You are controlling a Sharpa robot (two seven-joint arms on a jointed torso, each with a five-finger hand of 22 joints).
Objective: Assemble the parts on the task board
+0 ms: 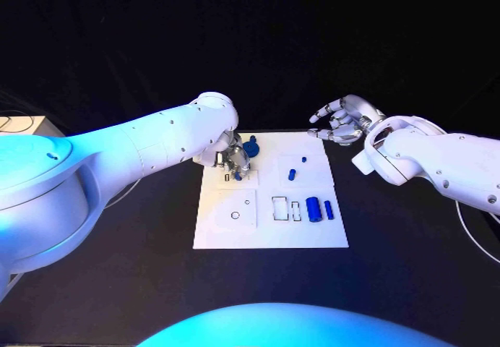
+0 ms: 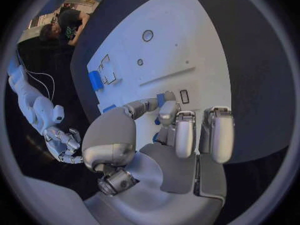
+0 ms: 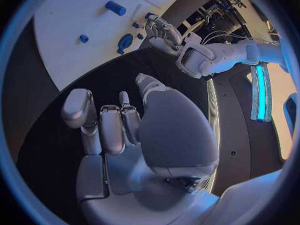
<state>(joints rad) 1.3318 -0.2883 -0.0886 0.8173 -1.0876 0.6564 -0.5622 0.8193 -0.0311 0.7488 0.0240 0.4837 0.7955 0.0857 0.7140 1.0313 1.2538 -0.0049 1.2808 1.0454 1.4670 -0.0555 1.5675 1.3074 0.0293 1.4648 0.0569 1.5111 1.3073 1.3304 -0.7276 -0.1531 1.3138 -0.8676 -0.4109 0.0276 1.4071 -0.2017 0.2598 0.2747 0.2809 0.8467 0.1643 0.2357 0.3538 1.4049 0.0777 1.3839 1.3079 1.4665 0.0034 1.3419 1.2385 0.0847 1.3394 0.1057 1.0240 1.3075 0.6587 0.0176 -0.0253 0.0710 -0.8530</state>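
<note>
The white task board [image 1: 269, 235] lies flat in the middle of the black counter [image 1: 104, 289]. Blue parts are on it, and six can be counted in the head view. One is a round blue part [image 1: 250, 148] at the upper left of the board. One small blue part [image 1: 240, 173] is right under the left hand. Two small ones sit in the upper right of the board: a tiny blue dot [image 1: 304, 159] and a short blue peg [image 1: 292, 173] below it. Two more lie side by side in the lower right of the board: a fat blue cylinder [image 1: 313, 209] and a thin blue rod [image 1: 329, 210]. Next to the cylinder are two empty slots [image 1: 287, 209], and a small round hole [image 1: 235, 215] is in the lower left of the board.

There are two hands. The left hand [image 1: 230, 158] is above the upper left part of the board. Its fingers [image 2: 167, 110] are curled close together around a small blue part, and blue shows between the thumb and a finger in the left wrist view. The right hand [image 1: 341, 119] hangs above the counter just past the upper right corner of the board. Its fingers [image 3: 100, 130] are bent but apart and hold nothing
</note>
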